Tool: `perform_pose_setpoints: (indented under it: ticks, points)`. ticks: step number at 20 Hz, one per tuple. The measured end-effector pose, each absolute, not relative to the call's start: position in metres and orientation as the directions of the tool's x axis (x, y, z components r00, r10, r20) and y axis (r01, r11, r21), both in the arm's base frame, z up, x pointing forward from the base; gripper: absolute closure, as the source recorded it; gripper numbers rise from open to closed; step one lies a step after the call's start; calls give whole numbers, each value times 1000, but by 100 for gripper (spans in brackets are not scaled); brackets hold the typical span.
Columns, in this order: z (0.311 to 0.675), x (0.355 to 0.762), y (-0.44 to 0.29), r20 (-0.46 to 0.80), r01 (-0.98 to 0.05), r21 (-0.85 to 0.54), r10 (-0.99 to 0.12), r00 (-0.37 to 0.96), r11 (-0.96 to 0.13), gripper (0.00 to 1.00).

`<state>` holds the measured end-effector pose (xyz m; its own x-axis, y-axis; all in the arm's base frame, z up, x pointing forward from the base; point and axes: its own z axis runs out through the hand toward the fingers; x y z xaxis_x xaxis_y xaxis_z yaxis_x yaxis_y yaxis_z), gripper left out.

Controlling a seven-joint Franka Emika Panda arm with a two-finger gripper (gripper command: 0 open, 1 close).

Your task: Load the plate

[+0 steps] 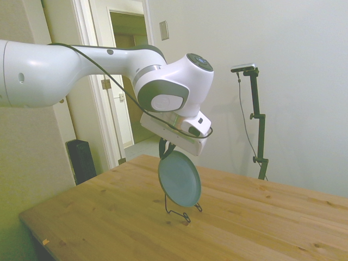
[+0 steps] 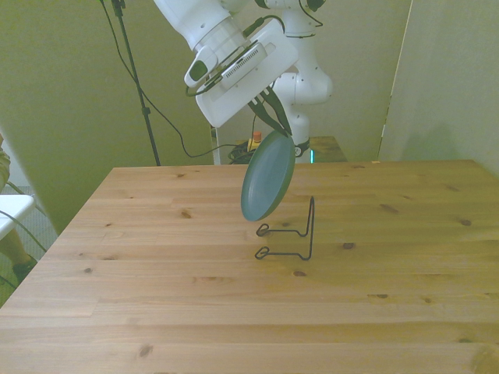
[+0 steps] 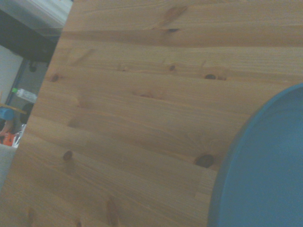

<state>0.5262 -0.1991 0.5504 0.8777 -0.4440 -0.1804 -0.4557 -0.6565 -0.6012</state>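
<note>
Right now your gripper [image 2: 274,118] is clamped on the plate's [image 2: 267,177] top rim, its tilted face hiding part of the wire stand [image 2: 295,234].

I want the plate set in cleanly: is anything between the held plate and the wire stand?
Nothing visible. The tool grips the plate by its top edge, tilted, just above the wire stand. The table around the stand is bare wood.

Side view off one counter [image 1: 109,217] corner; front view across it; wrist view close above; all sharing plate [image 1: 179,178].
</note>
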Motion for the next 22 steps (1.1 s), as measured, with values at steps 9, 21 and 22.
perform_pose_setpoints:
  ticks: [9,21,22]
  points:
    - [539,535,-199,-174,-408,-649,-396,902,-643,100]
    - [526,546,-181,-161,-401,-668,-404,901,-627,100]
    - [522,546,-180,-165,-403,-669,-404,900,-624,100]
